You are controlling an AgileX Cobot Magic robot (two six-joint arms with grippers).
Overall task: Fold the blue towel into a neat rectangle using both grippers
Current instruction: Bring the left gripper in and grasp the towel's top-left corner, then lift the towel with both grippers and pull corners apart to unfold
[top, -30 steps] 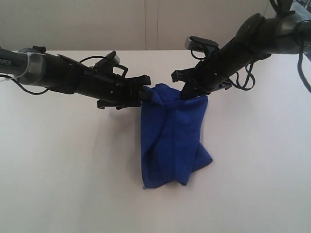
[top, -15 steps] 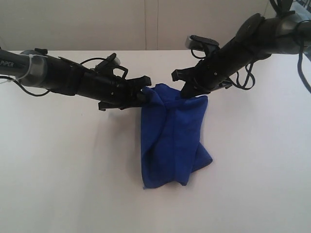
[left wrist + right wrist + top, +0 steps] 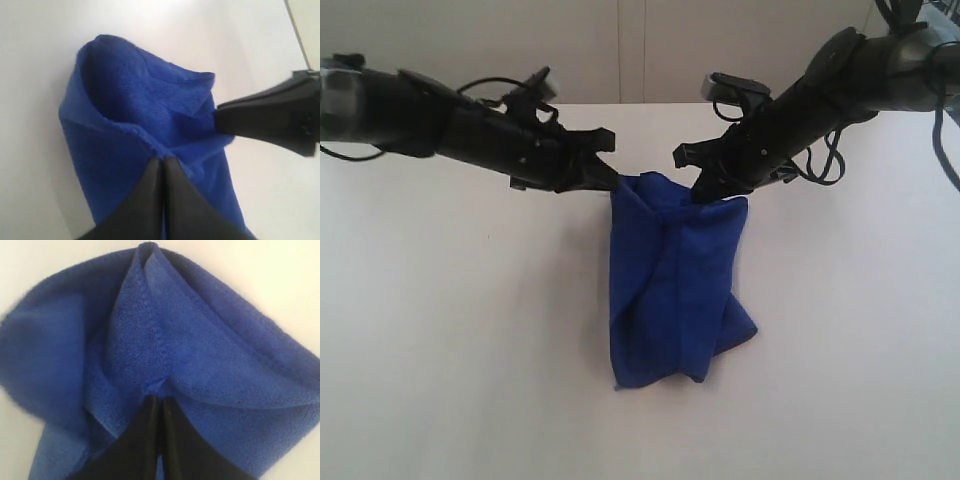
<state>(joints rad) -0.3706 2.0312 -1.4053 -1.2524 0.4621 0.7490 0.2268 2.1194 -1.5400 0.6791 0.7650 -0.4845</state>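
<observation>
The blue towel (image 3: 672,285) hangs bunched between both arms, its lower end resting in folds on the white table. My left gripper (image 3: 613,183) is shut on the towel's upper left corner, and the left wrist view shows its fingers (image 3: 163,162) pressed together on blue cloth (image 3: 130,105). My right gripper (image 3: 705,192) is shut on the upper right corner. In the right wrist view its fingers (image 3: 160,400) pinch the cloth just below a stitched hem (image 3: 150,315). The right gripper's black tip (image 3: 265,117) also shows in the left wrist view.
The white table (image 3: 470,350) lies bare around the towel. A pale wall (image 3: 620,50) stands behind its far edge. Black cables (image 3: 825,160) hang under the right arm.
My left arm has risen and swung back, its gripper pulling the towel's left corner slightly up. The right arm and the towel's lower part have stayed put.
</observation>
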